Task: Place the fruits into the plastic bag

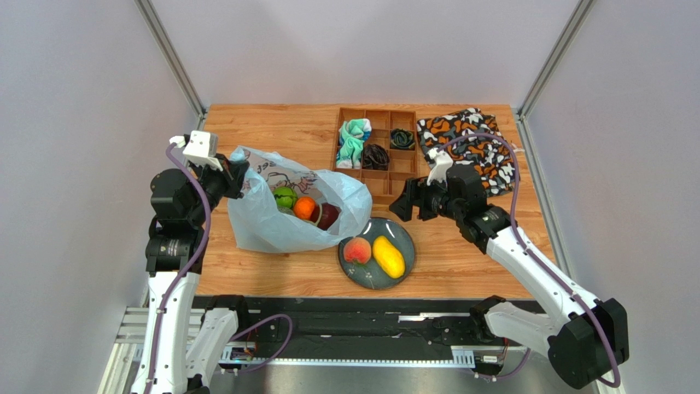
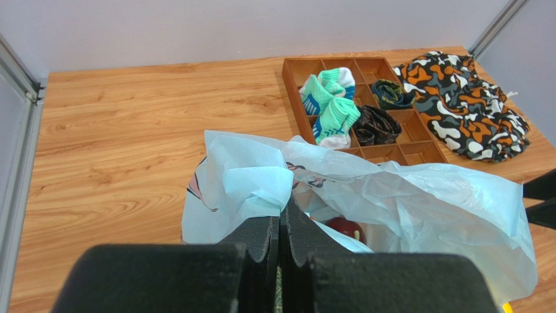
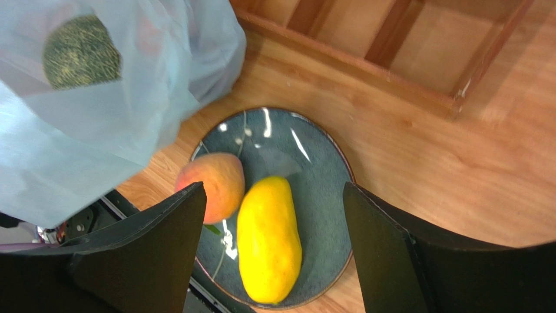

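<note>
The pale blue plastic bag [image 1: 271, 209] lies open at the table's left-middle. Inside it show the green bumpy fruit [image 1: 284, 197], the orange [image 1: 305, 208] and the dark red fruit [image 1: 328, 216]; the netted melon [image 3: 81, 52] shows through the plastic in the right wrist view. My left gripper [image 2: 282, 215] is shut on the bag's rim [image 2: 261, 186], holding it up. The peach [image 1: 356, 250] and the yellow mango [image 1: 389, 256] lie on a dark grey plate [image 1: 404, 274]. My right gripper [image 1: 404, 205] is open and empty, hovering above the plate, the mango [image 3: 269, 238] between its fingers in the right wrist view.
A wooden divided tray [image 1: 376, 176] with rolled cloth bundles stands at the back middle. An orange, black and white patterned cloth [image 1: 468, 148] lies at the back right. Grey walls close in both sides.
</note>
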{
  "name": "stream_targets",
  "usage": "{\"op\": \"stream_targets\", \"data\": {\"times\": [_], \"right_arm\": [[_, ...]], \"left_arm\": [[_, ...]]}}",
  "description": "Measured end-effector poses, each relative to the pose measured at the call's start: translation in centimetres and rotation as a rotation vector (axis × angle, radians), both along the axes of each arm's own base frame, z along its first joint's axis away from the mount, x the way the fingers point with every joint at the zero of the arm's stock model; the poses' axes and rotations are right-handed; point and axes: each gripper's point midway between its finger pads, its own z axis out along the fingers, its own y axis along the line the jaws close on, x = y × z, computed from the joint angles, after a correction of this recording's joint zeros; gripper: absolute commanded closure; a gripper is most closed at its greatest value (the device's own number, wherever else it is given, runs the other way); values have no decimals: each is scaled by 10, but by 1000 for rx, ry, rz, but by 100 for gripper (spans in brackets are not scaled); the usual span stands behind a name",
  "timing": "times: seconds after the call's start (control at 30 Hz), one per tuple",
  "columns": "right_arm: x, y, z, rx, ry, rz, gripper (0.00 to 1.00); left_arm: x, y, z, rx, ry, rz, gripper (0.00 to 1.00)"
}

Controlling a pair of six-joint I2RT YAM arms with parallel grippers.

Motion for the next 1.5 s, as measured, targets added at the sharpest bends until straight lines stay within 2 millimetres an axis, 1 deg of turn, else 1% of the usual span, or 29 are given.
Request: {"op": "stream_targets", "data": {"times": [0.17, 0.3, 0.4, 0.5, 0.77, 0.97, 1.13, 1.27, 1.37, 1.43, 1.47, 1.5], "right_arm": [[-16, -8, -33, -43, 96, -4, 20], [-24, -10, -53, -71, 143, -3, 20], [-35, -7, -71, -108, 179, 17, 20], [-46, -1, -85, -139, 207, 50, 20], [-70, 18, -107, -248, 210, 138, 18], [-83, 22, -124, -349, 212, 176, 16], [-89, 19, -141, -445, 229, 184, 16], [-87, 19, -144, -478, 225, 174, 17], [-83, 19, -144, -489, 220, 163, 18], [-82, 19, -144, -493, 219, 159, 21], [-82, 18, -144, -496, 217, 155, 23], [-81, 18, -145, -501, 219, 153, 30]], "left_arm": [[0, 0, 0, 0, 0, 0, 100], [0, 0, 0, 0, 0, 0, 100], [0, 0, 0, 0, 0, 0, 100], [0, 0, 0, 0, 0, 0, 100], [0, 0, 0, 0, 0, 0, 100], [0, 0, 0, 0, 0, 0, 100], [0, 0, 0, -1, 0, 0, 100], [0, 0, 0, -1, 0, 0, 100], [0, 0, 0, -1, 0, 0, 100], [0, 0, 0, -1, 0, 0, 100], [0, 0, 0, -1, 0, 0, 100], [0, 0, 0, -1, 0, 0, 100]]}}
